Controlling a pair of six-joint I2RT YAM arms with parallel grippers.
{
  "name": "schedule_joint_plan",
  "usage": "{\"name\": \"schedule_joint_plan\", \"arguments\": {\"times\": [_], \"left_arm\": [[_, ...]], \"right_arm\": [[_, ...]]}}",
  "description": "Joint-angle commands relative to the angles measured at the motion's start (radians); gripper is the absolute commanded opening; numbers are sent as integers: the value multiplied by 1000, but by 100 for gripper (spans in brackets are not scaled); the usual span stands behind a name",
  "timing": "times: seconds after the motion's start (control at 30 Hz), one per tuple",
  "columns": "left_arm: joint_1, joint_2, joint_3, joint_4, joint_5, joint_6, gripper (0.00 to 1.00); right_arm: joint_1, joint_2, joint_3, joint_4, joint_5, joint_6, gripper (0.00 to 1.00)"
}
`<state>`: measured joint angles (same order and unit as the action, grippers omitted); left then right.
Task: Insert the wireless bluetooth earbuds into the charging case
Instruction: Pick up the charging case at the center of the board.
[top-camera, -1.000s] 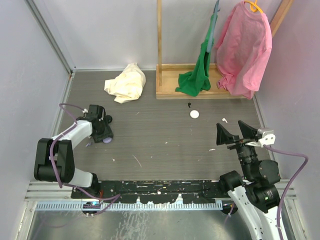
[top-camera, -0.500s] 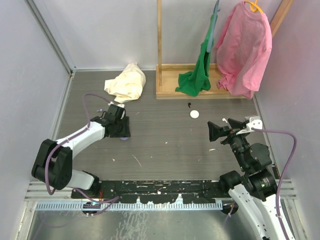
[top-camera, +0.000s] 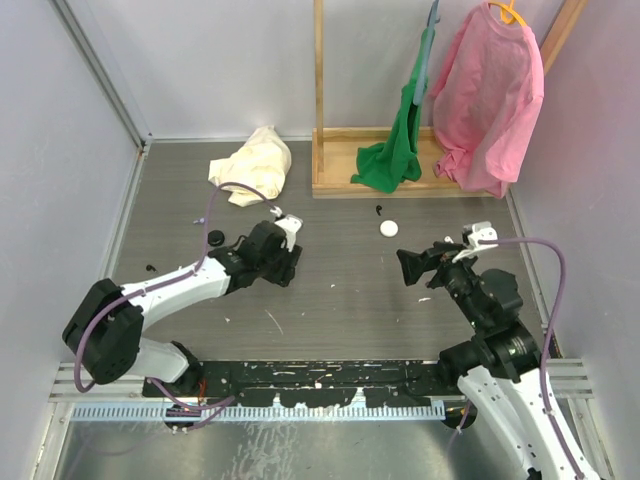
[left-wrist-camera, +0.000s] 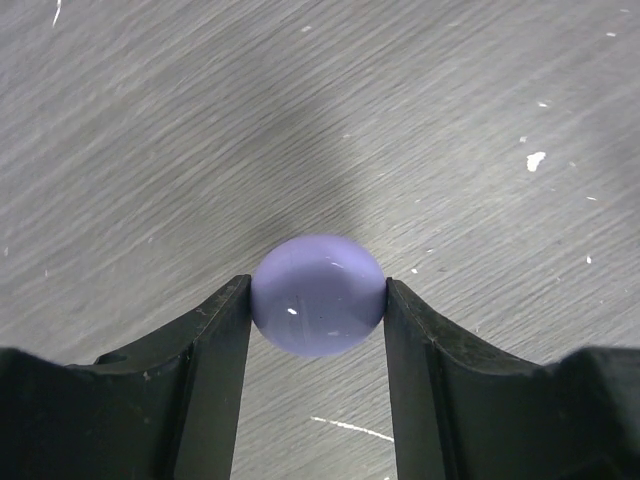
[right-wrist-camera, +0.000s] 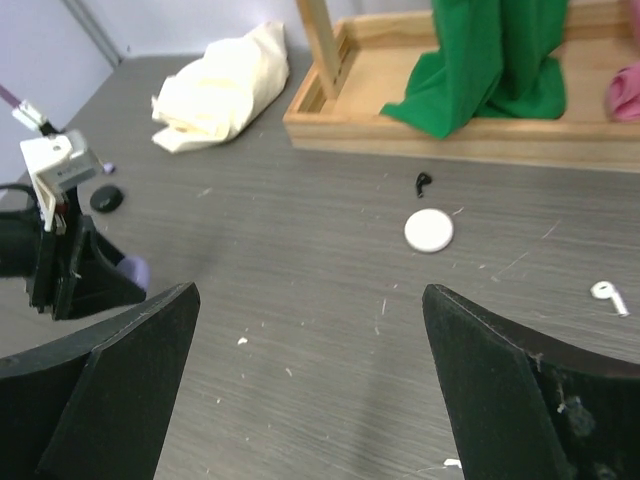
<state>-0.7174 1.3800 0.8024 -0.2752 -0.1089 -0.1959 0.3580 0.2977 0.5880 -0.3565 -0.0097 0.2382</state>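
Where the left tool pinches, a lilac case sits.

a: what colour is the charging case?
b: glossy pale lavender, between black fingers.
a: and the table?
b: grey wood grain, flecked white. there's a black earbud, a white earbud, a pink shirt, a green cloth and a cream cloth.
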Motion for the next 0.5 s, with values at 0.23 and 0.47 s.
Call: {"name": "schedule_joint_plan", "arguments": {"times": [0.23,0.47], "left_arm": [[-138,-42,0,275,48,265,48],[-170,-71,0,319,123,382,48]], "right_arm": [[3,190,-152,328,-237,70,100],[3,355,-189,531,-361,146,97]]}}
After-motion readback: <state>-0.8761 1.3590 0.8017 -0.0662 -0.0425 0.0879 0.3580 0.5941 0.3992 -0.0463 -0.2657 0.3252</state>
